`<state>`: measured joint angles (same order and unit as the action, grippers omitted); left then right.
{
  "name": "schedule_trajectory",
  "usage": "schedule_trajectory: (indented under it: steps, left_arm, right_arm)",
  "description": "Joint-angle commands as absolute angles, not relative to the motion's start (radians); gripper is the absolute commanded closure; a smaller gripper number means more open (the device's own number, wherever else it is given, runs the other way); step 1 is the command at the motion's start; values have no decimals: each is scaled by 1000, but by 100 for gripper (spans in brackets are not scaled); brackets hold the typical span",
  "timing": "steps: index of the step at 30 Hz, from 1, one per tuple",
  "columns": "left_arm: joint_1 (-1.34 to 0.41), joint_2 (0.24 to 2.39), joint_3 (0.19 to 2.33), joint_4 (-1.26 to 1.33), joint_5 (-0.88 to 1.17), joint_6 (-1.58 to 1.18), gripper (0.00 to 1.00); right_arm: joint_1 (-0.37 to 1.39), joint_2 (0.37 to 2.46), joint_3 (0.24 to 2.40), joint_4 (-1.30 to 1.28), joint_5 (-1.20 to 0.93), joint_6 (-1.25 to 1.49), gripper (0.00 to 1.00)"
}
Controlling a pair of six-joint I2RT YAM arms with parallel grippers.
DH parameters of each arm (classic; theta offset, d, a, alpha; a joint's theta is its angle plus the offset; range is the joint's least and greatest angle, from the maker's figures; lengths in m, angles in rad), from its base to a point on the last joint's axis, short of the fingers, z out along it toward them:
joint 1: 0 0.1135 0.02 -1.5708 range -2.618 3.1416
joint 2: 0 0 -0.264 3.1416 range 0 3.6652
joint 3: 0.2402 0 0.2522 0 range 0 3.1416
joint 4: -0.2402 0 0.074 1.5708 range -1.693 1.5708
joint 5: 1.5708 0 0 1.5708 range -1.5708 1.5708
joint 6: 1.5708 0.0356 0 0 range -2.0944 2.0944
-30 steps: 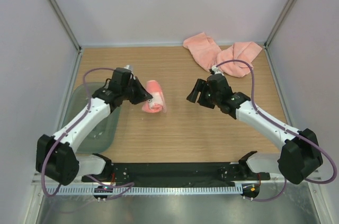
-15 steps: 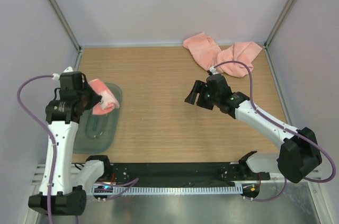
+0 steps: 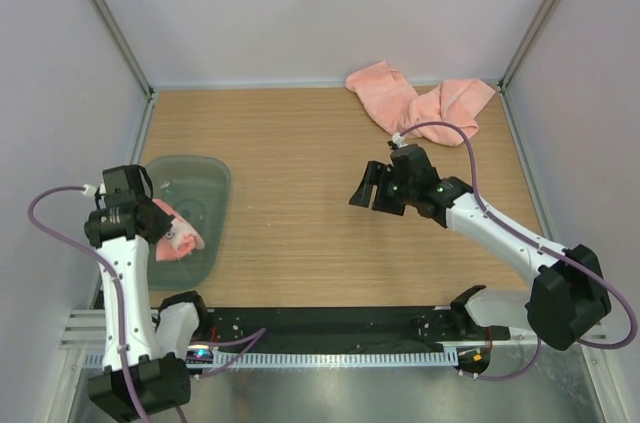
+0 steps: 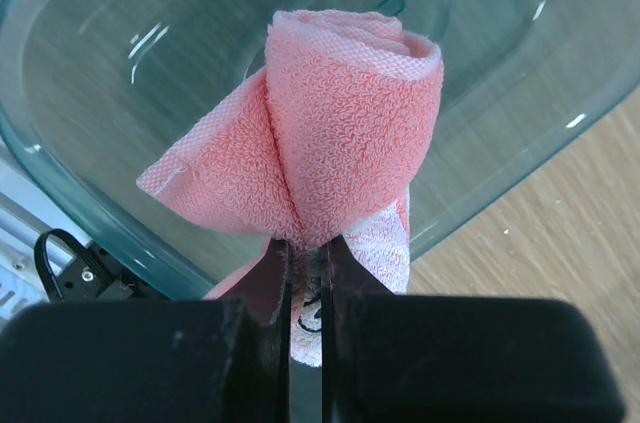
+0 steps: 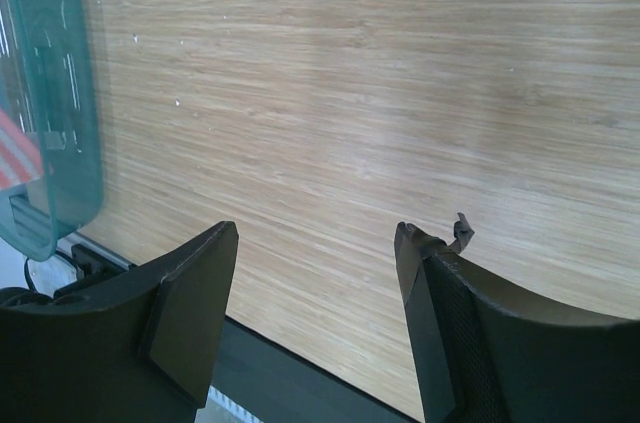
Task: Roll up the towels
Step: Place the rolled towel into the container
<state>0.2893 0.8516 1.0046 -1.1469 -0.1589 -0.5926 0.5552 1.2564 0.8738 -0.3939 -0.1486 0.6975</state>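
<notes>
**A:** What's nearest us?

**B:** The left claw, pinched almost shut on the tail of a rolled towel. It hangs over the near end of the tray, at about eight o'clock on the table. I can't tell whether the roll touches the tray floor.

**A:** So which step is this?

**B:** Stowing a finished roll, I'd say. One roll is made, and it has not yet been released into the tray.

**A:** And the right claw?

**B:** Spread wide and holding nothing. It hovers over bare wood just past the middle, toward three o'clock.

**A:** What's left to do?

**B:** The loose towels, two by the look of it. They lie crumpled and overlapping at one o'clock by the back wall, well apart from both claws.

**A:** Next move?

**B:** Probably lower the roll and let go gently, so it doesn't spring open. Then the right claw would need to reach back to one o'clock and pull one towel out flat.
</notes>
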Motion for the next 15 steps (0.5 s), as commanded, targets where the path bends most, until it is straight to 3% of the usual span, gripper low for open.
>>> schedule_trajectory:
  steps: [1,15]
  left_arm:
    - [302,917,983,-1059,-121,-618,100]
    - [302,1379,977,-683,-77,-770,100]
  right_arm:
    - [563,1209,858,-416,-169,673,29]
    - [560,1256,859,-411,-167,654,29]
